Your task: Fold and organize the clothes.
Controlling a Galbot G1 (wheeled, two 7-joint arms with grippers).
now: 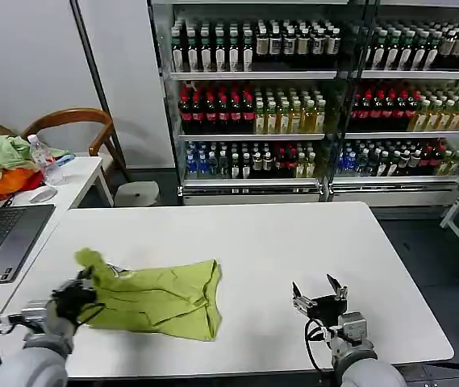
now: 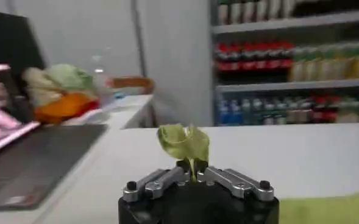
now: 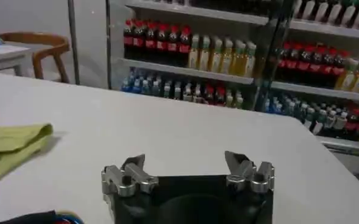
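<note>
Currently the lime yellow-green short-sleeved T-shirt of thin soft fabric (image 1: 160, 297) lies crumpled and partly folded on the white rectangular bench (image 1: 294, 242), towards its near left side. Left gripper (image 1: 80, 294) sits at the shirt's left edge, jaws pressed together, pinching a raised fold of the fabric (image 2: 185, 143). Right gripper (image 1: 319, 292) hovers low over bare bench well apart from the shirt, jaws spread and holding nothing.

Left pincer (image 2: 193, 171) grips a pinched tuft of the lime T-shirt (image 2: 184, 142) above the white table (image 2: 301, 158), with a laptop (image 2: 33, 159) and heaped garments (image 2: 60, 91) behind.
</note>
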